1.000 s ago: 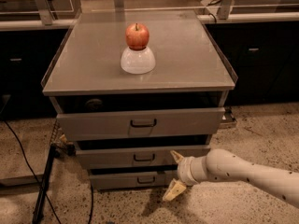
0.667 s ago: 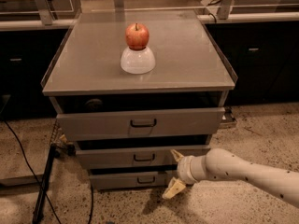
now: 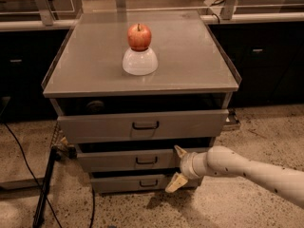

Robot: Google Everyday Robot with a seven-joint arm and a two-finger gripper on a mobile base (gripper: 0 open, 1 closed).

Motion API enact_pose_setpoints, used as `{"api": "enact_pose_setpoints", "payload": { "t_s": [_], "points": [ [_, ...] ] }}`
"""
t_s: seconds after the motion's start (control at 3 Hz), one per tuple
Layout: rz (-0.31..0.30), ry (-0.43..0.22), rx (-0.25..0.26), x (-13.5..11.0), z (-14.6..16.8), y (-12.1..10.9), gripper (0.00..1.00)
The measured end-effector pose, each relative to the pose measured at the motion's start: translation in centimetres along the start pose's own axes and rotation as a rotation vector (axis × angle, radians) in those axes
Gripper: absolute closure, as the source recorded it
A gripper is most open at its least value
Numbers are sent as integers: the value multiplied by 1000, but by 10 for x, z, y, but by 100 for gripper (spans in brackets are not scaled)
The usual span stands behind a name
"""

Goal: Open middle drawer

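The grey cabinet has three stacked drawers. The middle drawer (image 3: 128,159) has a flat grey front with a small dark loop handle (image 3: 146,160) and stands slightly pulled out. My gripper (image 3: 176,167) is at the right end of that front, to the right of the handle. Its fingers are spread apart, the upper fingertip (image 3: 180,151) near the drawer's top edge and the lower one (image 3: 173,184) in front of the bottom drawer (image 3: 130,183). It holds nothing. My white arm (image 3: 247,170) comes in from the right.
The top drawer (image 3: 142,126) stands pulled out furthest. A red apple (image 3: 139,36) rests on an upturned white bowl (image 3: 140,61) on the cabinet top (image 3: 190,56). A dark stand and cable (image 3: 45,189) are on the floor at the left. Dark counters run behind.
The gripper has stayed at the right end of the middle drawer front, shifting only very slightly. The drawers have not visibly moved.
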State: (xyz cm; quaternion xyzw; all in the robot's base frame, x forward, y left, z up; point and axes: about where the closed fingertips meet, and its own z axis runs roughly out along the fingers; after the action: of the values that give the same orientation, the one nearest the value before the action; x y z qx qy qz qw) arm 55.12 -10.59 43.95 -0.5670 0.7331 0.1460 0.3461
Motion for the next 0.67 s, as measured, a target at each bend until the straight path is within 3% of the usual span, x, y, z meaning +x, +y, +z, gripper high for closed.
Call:
{"api": "enact_pose_setpoints", "payload": {
  "t_s": [0.67],
  "points": [
    [-42, 80, 5, 12, 15, -35, 0]
  ]
}}
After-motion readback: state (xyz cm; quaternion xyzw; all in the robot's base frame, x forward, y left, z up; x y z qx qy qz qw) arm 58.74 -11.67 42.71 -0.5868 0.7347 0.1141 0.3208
